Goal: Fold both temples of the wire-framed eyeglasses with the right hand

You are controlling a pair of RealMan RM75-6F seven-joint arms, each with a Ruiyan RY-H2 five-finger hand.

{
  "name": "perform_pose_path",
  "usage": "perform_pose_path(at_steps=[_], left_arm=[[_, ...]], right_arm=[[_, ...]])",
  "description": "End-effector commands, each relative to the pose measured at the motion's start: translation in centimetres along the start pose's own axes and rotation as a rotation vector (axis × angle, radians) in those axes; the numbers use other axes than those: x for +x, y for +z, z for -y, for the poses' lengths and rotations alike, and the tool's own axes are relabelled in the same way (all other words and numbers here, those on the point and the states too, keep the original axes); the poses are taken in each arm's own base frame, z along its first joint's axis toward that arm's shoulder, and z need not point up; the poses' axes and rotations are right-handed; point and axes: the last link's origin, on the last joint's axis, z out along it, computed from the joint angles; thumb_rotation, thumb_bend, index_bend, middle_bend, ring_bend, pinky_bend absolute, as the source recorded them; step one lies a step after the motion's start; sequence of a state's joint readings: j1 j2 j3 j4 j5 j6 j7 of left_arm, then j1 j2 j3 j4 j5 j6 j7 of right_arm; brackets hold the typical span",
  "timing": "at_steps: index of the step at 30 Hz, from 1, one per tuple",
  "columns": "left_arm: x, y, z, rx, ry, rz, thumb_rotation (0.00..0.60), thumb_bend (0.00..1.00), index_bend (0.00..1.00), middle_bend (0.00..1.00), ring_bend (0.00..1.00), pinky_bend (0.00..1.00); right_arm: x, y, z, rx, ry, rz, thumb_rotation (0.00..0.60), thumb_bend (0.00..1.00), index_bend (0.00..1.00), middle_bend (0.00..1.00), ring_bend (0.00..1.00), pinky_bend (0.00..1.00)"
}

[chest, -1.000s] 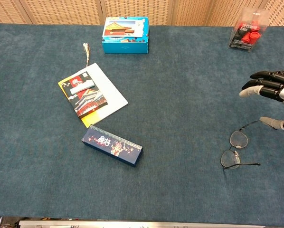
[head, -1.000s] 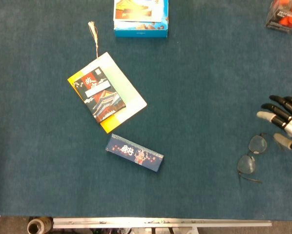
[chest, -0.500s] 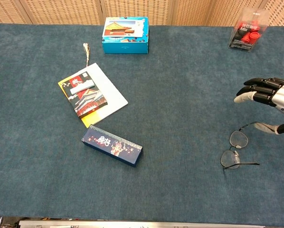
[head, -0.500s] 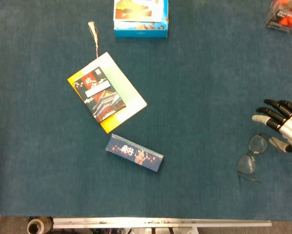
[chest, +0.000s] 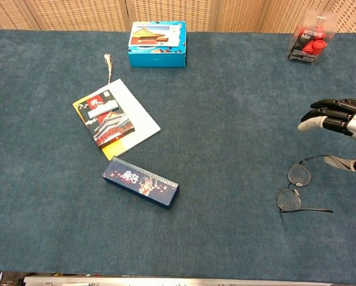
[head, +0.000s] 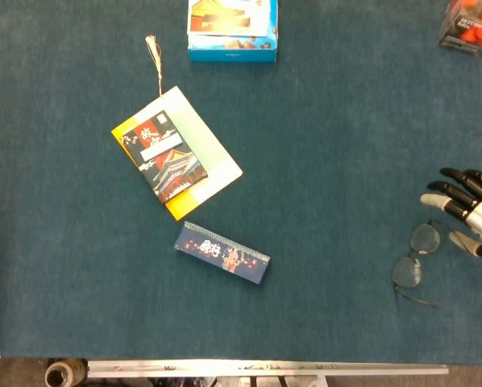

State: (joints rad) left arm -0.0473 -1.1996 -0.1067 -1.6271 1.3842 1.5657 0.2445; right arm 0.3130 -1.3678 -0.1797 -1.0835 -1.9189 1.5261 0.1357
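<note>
Wire-framed eyeglasses (chest: 294, 189) unmoved, temples still unfolded, right robot hand (chest: 339, 128) edged rightward

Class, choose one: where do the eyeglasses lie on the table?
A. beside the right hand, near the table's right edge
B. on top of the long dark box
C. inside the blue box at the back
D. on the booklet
A: the eyeglasses lie on bare cloth just below the open right hand, far from the booklet and both boxes.

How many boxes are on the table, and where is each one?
3 closed boxes: a light blue box at the far edge, a long dark blue box near the front, left of centre, and a clear box with red contents at the far right corner. None seems hidden.
</note>
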Motion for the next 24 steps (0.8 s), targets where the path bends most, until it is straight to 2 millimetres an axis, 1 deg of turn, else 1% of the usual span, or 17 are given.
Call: perform_pose_path(at_steps=[1, 14, 19, 24], left_arm=[[0.0, 0.0, 0.0, 0.000, 0.002, 0.002, 0.600, 0.49, 0.57, 0.51, 0.43, 0.52], [-0.2, 0.0, -0.1, 0.001, 0.010, 0.008, 0.600, 0.49, 0.57, 0.51, 0.43, 0.52], [-0.2, 0.0, -0.1, 0.001, 0.011, 0.009, 0.600, 0.49, 0.57, 0.51, 0.43, 0.52], [-0.2, 0.0, -0.1, 0.001, 0.009, 0.009, 0.600, 0.49, 0.57, 0.51, 0.43, 0.52]], right_arm=[[0.3, -0.5, 0.1, -0.006, -0.006, 0.006, 0.600, 0.21, 0.29, 0.27, 0.15, 0.27], [1.3, -2.2, 0.5, -0.033, -0.025, 0.030, 0.600, 0.21, 0.29, 0.27, 0.15, 0.27], [1.9, -2.0, 0.6, -0.031, -0.034, 0.003, 0.600, 0.21, 0.29, 0.27, 0.15, 0.27], [2.6, -1.3, 0.2, -0.034, -0.044, -0.035, 0.600, 0.21, 0.29, 0.27, 0.15, 0.27]])
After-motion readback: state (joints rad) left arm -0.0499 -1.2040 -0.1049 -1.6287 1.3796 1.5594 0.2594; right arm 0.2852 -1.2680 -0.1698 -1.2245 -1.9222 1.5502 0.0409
